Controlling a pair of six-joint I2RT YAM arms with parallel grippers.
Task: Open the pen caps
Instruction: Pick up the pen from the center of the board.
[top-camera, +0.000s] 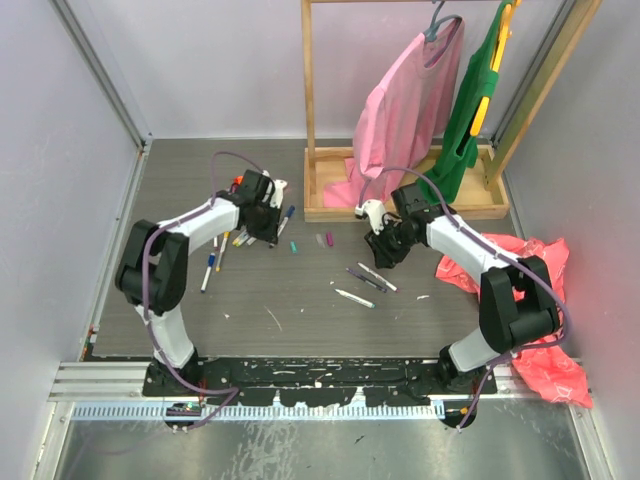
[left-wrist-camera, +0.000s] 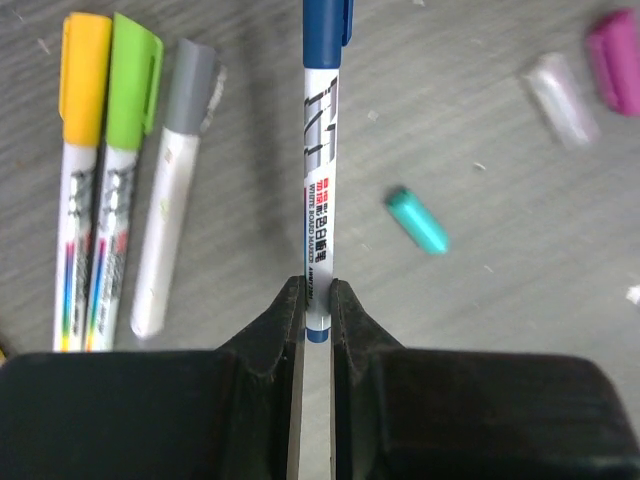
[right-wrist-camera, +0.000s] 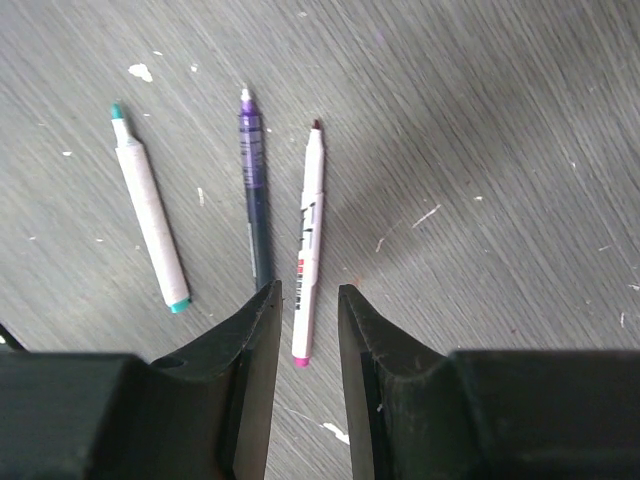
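Blue cap (left-wrist-camera: 327, 20) sits on the far end of a white pen (left-wrist-camera: 320, 200), and that pen is pinched by its barrel in the left claw (left-wrist-camera: 318, 290), whose jaws are closed tight against it. The pen's long axis runs straight out from the claw, so the cap lies directly ahead of the fingertips, a good stretch of printed barrel between grip and cap. Pulling it off looks like a job for the other arm, drawing along that same line.

The right claw (right-wrist-camera: 308, 295) is well apart, across the worktop (left-wrist-camera: 500, 330). Its jaws stand narrowly parted with nothing between them, hanging over three pens already uncapped: a pink-ended one (right-wrist-camera: 310, 240), a purple one (right-wrist-camera: 253, 190) and a teal-ended one (right-wrist-camera: 150, 220).

Just left of the held pen lie a yellow-capped pen (left-wrist-camera: 85, 70), a green-capped pen (left-wrist-camera: 135, 80) and a grey-ended one (left-wrist-camera: 185, 90), side by side and parallel to it, near enough to crowd an approach from that side. To its right lie loose caps, teal (left-wrist-camera: 417, 220), pale (left-wrist-camera: 560, 95) and magenta (left-wrist-camera: 615, 60), on the side the right claw would probably come from. They lie flat, so I judge them a small hindrance.
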